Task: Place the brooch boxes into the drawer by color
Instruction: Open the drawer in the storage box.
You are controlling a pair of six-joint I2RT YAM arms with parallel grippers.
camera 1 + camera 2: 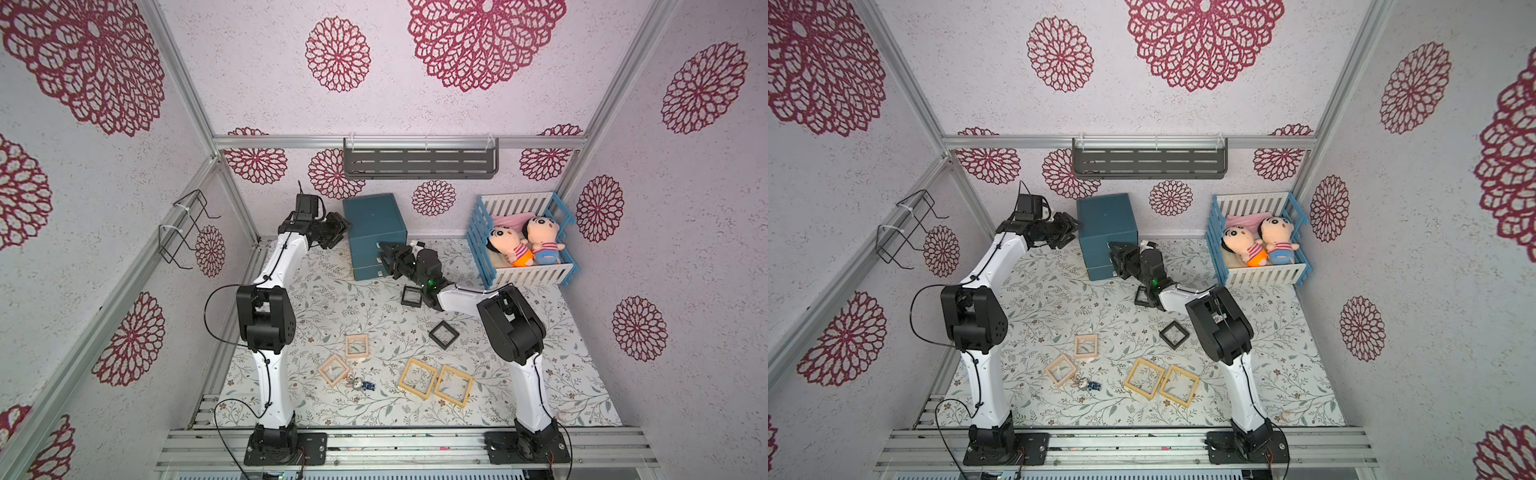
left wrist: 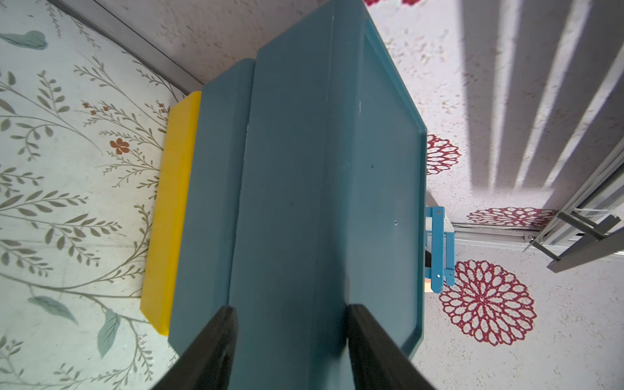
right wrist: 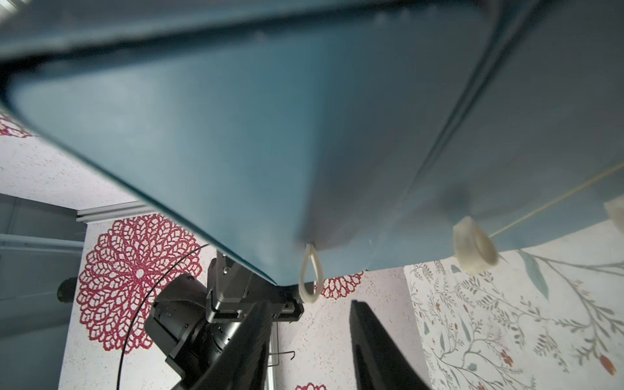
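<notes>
Upper centre of both top views, against the back wall: the drawer point(image 1: 374, 226), a matte teal-blue boxy chest with three stacked fronts. Its pulls show in the right wrist view as pale loops point(image 3: 309, 273) of soft strip.

Brooch boxes lie flat on the floral-print table point(image 1: 316, 299), lower centre. All are square frames with clear middles.
- pink pair point(image 1: 356, 346) point(image 1: 333, 370): close together, left of centre.
- yellow-tan pair point(image 1: 418, 378) point(image 1: 453, 385): larger, touching edge to edge.
- black pair point(image 1: 444, 333) point(image 1: 411, 296): apart, and the upper one is partly covered by the right arm in the top right view.

Left end effector point(image 1: 341, 227) is at the chest's left side. Its fingers point(image 2: 216, 347) are apart, with the teal wall filling the gap; contact cannot be told.

Right end effector point(image 1: 383, 254) is at the chest front, fingers apart. A loop sits just ahead of the gap and nothing is clamped.

The chest face is blurred in the right wrist view. A yellow slab point(image 2: 169, 216) shows at the chest's foot in the left wrist view; what it is cannot be made out.
</notes>
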